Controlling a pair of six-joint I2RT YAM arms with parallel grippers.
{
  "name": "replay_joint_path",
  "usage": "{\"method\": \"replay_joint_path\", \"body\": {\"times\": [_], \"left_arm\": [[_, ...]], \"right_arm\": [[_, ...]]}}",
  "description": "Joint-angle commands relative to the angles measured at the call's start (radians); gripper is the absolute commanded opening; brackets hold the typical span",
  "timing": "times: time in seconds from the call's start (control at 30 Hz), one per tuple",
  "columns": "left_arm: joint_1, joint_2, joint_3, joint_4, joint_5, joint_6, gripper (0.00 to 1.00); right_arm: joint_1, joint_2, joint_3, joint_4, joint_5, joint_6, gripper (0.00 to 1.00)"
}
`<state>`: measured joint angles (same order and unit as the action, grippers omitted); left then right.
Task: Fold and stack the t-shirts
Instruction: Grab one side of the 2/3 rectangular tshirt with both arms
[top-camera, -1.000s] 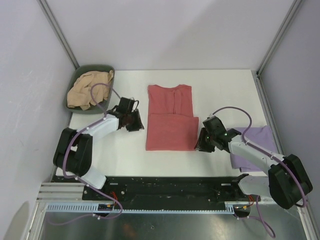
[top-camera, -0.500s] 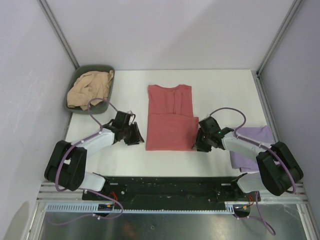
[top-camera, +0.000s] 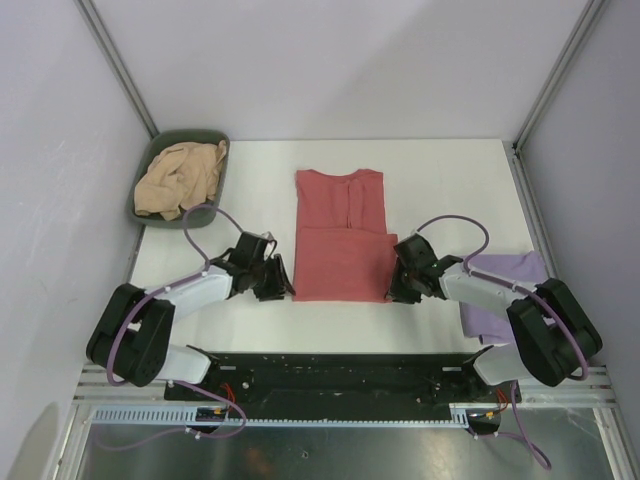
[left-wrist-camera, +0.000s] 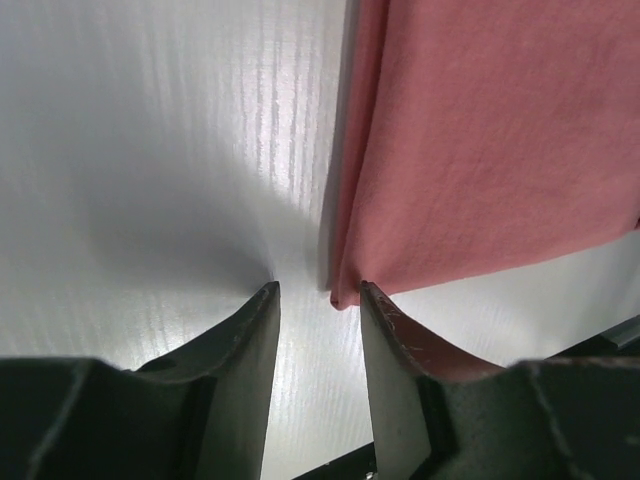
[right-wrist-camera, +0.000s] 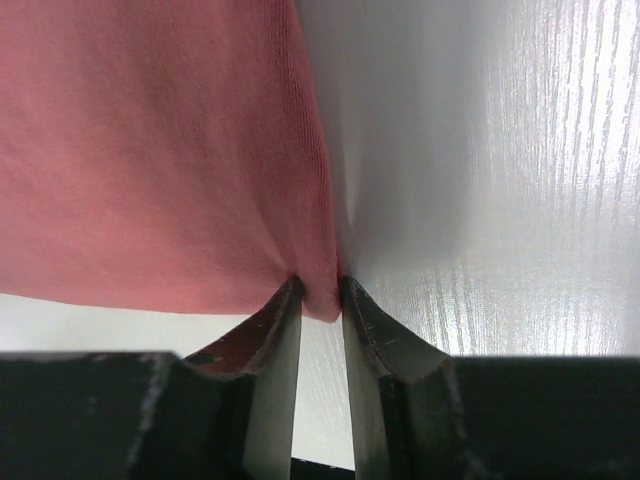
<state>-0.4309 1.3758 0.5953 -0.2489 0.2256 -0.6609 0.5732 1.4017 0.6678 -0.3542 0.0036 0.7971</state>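
White table (top-camera: 440, 180) is stretching between pale walls, and both arms are reaching out low from the near edge, forearms lying almost flat and angling inward toward each other; the left gripper (top-camera: 278, 285) (left-wrist-camera: 317, 290) is pointing at the near left corner of the salmon-red cotton t-shirt (top-camera: 340, 245) (left-wrist-camera: 480, 130), its fingers standing apart with white surface showing between them; that corner is lying right at the fingertips, brushing the right-hand finger (left-wrist-camera: 385, 330) and not pinched. The right gripper (top-camera: 397, 290) (right-wrist-camera: 318, 288) is meeting the shirt's near right corner (right-wrist-camera: 150, 150); its fingers are still a little apart and closing, the tip of the fabric between them. The salmon-red shirt is lying folded into a long panel at the table's middle, neckline at the far end. Behind the right arm, the pale lavender t-shirt (top-camera: 520, 268) is lying flat by the right edge; at the far left corner, the tan-beige t-shirt (top-camera: 180, 178) is sitting crumpled inside the dark green oval bin (top-camera: 188, 134).
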Motion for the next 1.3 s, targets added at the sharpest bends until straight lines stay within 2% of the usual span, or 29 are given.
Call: {"method": "replay_joint_path", "body": {"times": [0.0, 0.13, 0.23, 0.73, 0.87, 1.07, 1.27], "left_arm": [[-0.022, -0.014, -0.019, 0.026, 0.019, -0.021, 0.44], [-0.033, 0.003, -0.018, 0.035, 0.025, -0.028, 0.44], [-0.043, 0.010, -0.016, 0.036, 0.023, -0.032, 0.44], [-0.121, 0.037, -0.015, 0.034, -0.059, -0.080, 0.35], [-0.130, 0.032, -0.013, 0.033, -0.083, -0.096, 0.27], [-0.133, -0.043, 0.002, 0.022, -0.094, -0.098, 0.03], [-0.162, -0.160, -0.028, -0.032, -0.070, -0.095, 0.00]], "right_arm": [[0.010, 0.034, -0.013, 0.023, 0.033, 0.015, 0.24], [0.013, 0.044, -0.013, 0.027, 0.027, 0.013, 0.14], [0.012, 0.046, -0.013, 0.031, 0.024, 0.012, 0.11], [0.012, 0.043, -0.009, 0.039, 0.009, 0.009, 0.08], [0.012, 0.043, -0.006, 0.038, 0.008, 0.006, 0.07], [0.012, 0.000, 0.005, -0.007, 0.008, -0.003, 0.00], [0.068, -0.135, 0.004, -0.136, 0.009, 0.008, 0.00]]}}
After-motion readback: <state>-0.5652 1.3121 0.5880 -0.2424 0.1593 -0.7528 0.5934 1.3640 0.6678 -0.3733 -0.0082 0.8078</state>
